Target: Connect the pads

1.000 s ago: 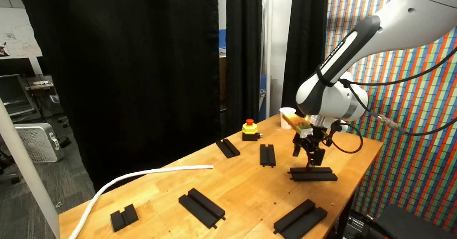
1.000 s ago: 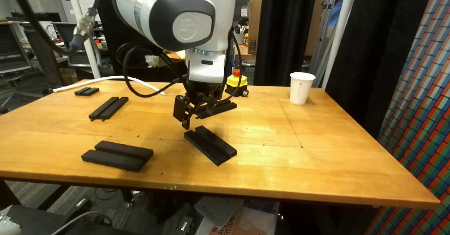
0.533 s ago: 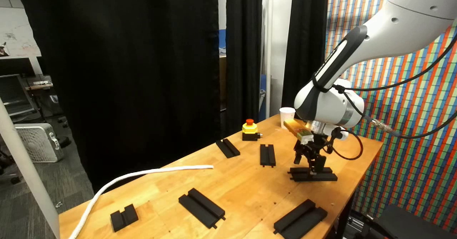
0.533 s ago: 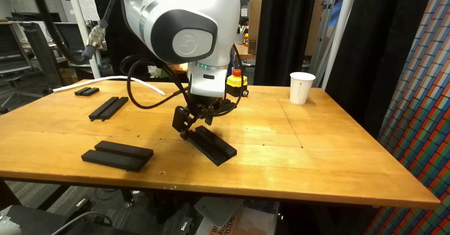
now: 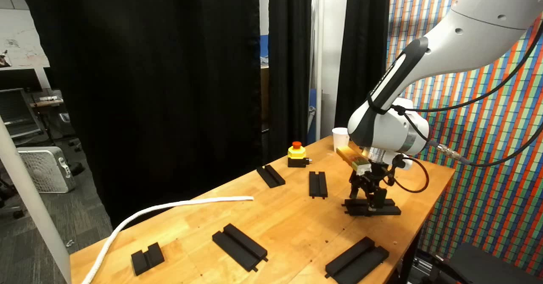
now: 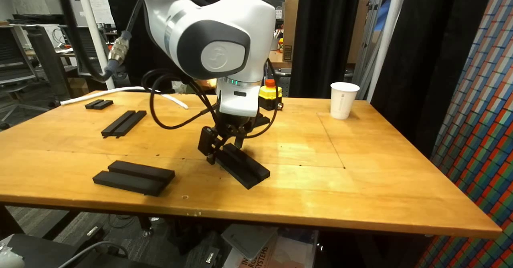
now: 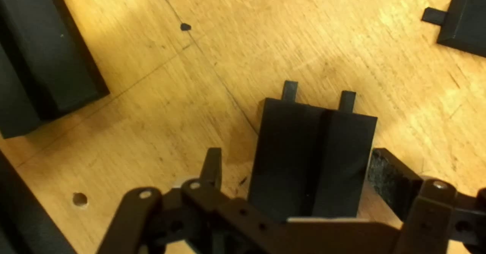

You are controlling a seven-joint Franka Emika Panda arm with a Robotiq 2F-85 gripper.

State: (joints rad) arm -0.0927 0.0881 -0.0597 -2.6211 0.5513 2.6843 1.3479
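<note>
And the pincer (image 7: 296, 153) is spread wide, nothing in its grip, fingers (image 7: 393, 182) either side of a black pad (image 7: 290, 151) lying flat on the worktop (image 6: 360, 192)! One finger sits just beside it, the other stands apart. I'd judge it stiff, light, perhaps a touch slick, so squeeze it across those long straight sides, sparing the slim tabs (image 7: 290, 91), likely its weakest bits.

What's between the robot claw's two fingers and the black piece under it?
The wrist view shows bare wood between one finger of the gripper and the black pad. At the other finger hardly any gap shows; I can't tell whether it touches.
</note>
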